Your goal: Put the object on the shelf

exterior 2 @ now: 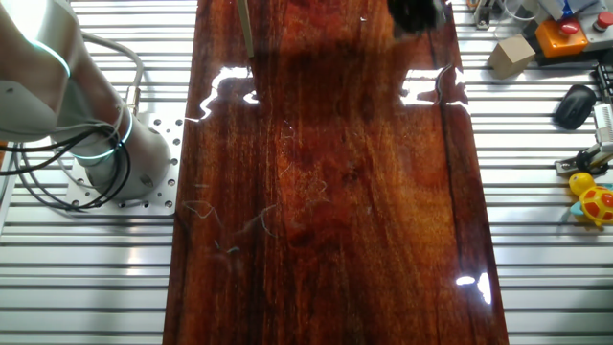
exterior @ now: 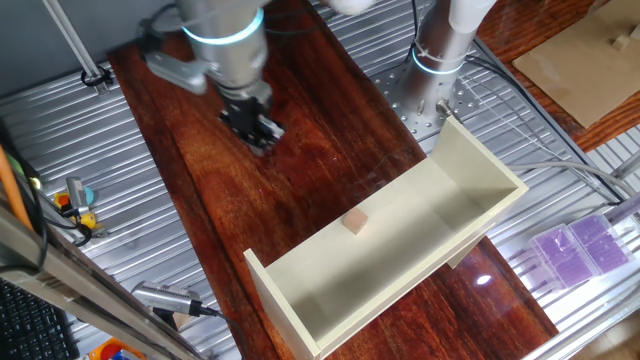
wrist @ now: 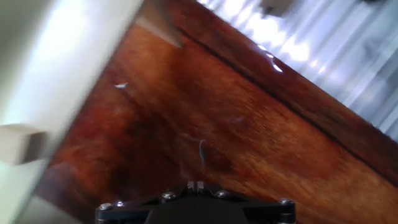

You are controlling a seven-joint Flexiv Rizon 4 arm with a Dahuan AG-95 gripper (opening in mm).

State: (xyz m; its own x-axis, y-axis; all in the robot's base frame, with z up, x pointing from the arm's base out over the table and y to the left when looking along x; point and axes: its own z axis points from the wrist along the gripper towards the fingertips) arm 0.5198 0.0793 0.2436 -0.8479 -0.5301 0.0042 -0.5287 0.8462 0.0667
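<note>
The cream-white shelf (exterior: 440, 215) lies on the dark wooden tabletop (exterior: 300, 170), its open side facing up. The tiny tan cube (exterior: 354, 222) rests on the top edge of the shelf's long back board, near its middle. My gripper (exterior: 262, 132) is blurred, up and left of the cube, well apart from it and above bare wood. In the hand view the shelf board (wrist: 62, 62) fills the upper left, and the cube (wrist: 20, 143) shows at the left edge. The gripper (wrist: 196, 185) has its two tips close together and holds nothing. In the other fixed view the gripper (exterior 2: 417, 11) is a dark blur at the top.
The robot base (exterior: 440, 50) stands behind the shelf. A flat tan board (exterior: 590, 60) lies at the far right. Purple boxes (exterior: 580, 245) sit right of the shelf. Hand tools (exterior: 165, 300) and cables lie at the left. A mouse (exterior 2: 575, 103) and toys (exterior 2: 594, 196) lie on the metal table.
</note>
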